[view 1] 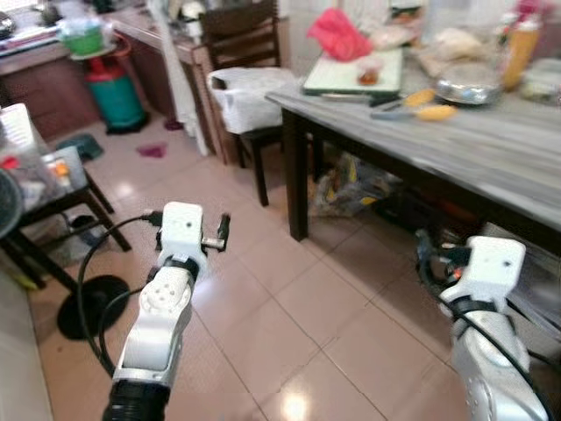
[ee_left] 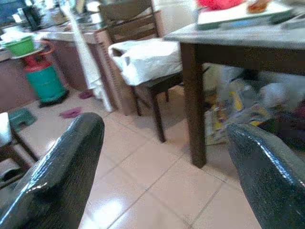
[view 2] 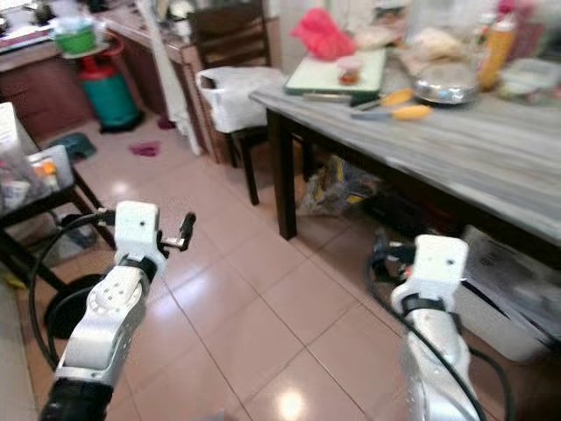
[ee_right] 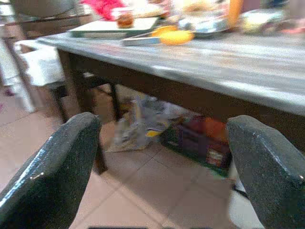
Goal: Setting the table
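Observation:
A grey-topped dining table (view 1: 491, 149) on dark legs stands ahead on my right. On it lie a green-edged cutting board (view 1: 342, 77) with a small cup (view 1: 369, 73), a red cloth (view 1: 337, 35), yellow-handled utensils (view 1: 421, 103), a metal bowl (view 1: 469, 86) and an orange bottle (view 1: 519, 48). My left gripper (ee_left: 164, 181) hangs open over the tiled floor, short of the table's near corner. The right gripper (ee_right: 162, 176) is open too, beside the table's long edge, a little above the level of its top. Neither holds anything.
A dark chair (view 1: 254, 53) carrying a white plastic bag (view 1: 245, 92) stands at the table's left end. Bags (view 1: 351, 189) lie under the table. A green gas cylinder (view 1: 114, 92) stands by the counter, and a cluttered side table (view 1: 44, 171) and round black base (view 1: 88, 307) are at left.

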Robot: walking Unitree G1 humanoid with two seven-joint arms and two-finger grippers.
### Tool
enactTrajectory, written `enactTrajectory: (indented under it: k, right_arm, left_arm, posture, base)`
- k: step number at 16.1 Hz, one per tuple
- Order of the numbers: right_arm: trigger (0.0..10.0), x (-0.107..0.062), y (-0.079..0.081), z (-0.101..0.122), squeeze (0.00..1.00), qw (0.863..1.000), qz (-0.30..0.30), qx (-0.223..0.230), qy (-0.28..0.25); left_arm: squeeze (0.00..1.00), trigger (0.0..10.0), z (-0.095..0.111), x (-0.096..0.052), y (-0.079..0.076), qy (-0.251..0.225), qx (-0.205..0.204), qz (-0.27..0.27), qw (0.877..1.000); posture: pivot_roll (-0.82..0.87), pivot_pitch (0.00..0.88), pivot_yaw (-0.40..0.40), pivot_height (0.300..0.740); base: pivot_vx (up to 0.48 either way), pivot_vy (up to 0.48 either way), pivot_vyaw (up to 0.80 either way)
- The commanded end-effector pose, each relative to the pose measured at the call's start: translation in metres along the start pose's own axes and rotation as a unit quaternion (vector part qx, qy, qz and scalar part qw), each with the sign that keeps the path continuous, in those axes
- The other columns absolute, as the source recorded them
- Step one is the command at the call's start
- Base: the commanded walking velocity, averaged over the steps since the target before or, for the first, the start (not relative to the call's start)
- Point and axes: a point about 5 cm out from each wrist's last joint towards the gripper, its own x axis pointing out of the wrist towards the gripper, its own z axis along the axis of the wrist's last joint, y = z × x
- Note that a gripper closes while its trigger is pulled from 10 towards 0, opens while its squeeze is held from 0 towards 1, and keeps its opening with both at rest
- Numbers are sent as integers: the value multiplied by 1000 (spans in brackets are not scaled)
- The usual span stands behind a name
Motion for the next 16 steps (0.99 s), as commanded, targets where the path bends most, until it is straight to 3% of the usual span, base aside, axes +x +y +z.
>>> enactTrajectory:
  k: [1,11,16]
  right_arm:
    - [10000,0,4,2,0,1000,5,4,-2]
    - [10000,3,2,6,0,1000,5,-3,-10]
    - [10000,2,1,5,0,1000,9,-11,-8]
  left_arm:
    - [0,10000,0,0,5,3,6,6,1000]
    - [0,10000,0,3,2,1,4,5,1000]
    - [0,10000,-2,1,1,-1,-20,-9,1000]
  posture:
    - [-37,33,74,740]
    - [-44,27,63,740]
    - [-50,26,60,740]
  base:
    - [-307,0,0]
    - [-302,0,0]
    - [0,0,0]
